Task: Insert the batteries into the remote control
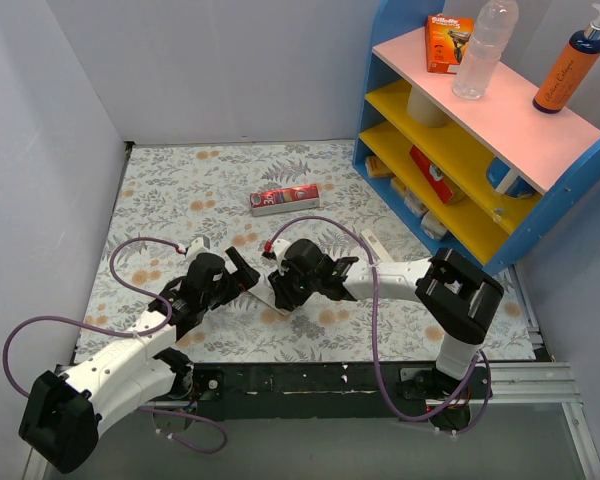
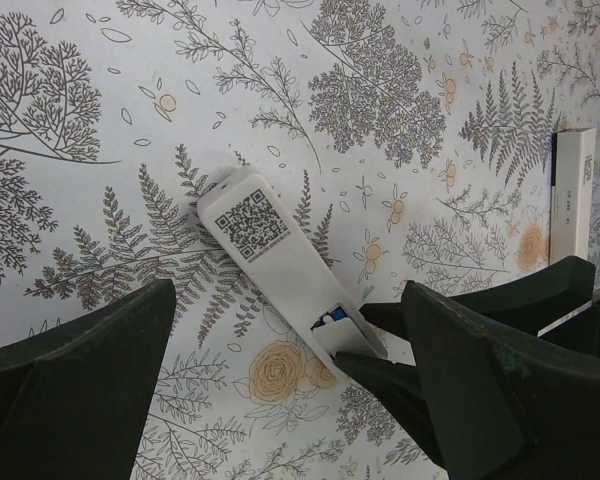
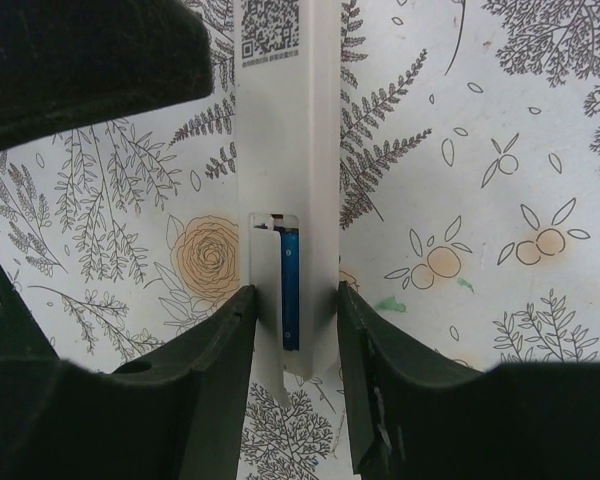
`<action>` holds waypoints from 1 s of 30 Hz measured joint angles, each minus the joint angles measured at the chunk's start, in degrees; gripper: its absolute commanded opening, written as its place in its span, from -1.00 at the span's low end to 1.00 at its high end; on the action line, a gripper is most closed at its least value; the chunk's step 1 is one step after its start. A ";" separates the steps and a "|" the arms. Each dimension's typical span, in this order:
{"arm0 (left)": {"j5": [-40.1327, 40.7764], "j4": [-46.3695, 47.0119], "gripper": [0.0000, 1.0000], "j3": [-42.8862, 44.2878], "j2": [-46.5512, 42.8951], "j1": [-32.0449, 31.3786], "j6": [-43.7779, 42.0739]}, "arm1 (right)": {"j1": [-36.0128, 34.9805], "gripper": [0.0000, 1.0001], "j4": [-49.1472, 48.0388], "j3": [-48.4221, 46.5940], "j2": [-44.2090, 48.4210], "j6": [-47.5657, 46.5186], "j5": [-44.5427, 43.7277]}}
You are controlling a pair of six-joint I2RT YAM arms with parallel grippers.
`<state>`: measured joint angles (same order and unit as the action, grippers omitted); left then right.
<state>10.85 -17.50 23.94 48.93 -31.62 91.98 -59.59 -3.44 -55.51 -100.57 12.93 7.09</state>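
The right tool point(image 3: 295, 295) pinches the near end of the remote point(image 3: 285, 130), one finger on each long edge. The remote lies face down on the table point(image 3: 480, 150), near its middle, with a square code label on its far half. Its battery slot is open, and one blue battery point(image 3: 291, 285) shows inside. A white strip beside it hides the rest of the slot, so a second battery cannot be made out. The left tool point(image 2: 288, 290) has its fingers spread wide, apart from the remote. From above, both tools cover most of the remote. A red carton point(image 1: 285, 199) lies farther back. A white box point(image 2: 572, 195) is partly hidden by a finger.
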 measured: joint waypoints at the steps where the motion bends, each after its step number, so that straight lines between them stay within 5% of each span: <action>1: -0.04 0.02 0.96 0.00 0.00 0.00 0.02 | 0.00 -0.07 0.20 -0.09 0.00 0.00 0.13; 23: -0.94 2.16 0.97 -0.02 2.23 0.00 1.51 | 0.20 -0.22 3.74 -1.44 3.80 0.17 -1.27; 30: -1.07 4.37 0.76 -0.02 6.78 1.07 2.89 | 0.35 -0.38 3.80 -1.44 3.98 0.13 -1.75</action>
<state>9.78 -13.13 23.92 55.70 -30.55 94.87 -59.24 0.36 -56.95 -96.60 13.06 5.34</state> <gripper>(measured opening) 0.927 0.334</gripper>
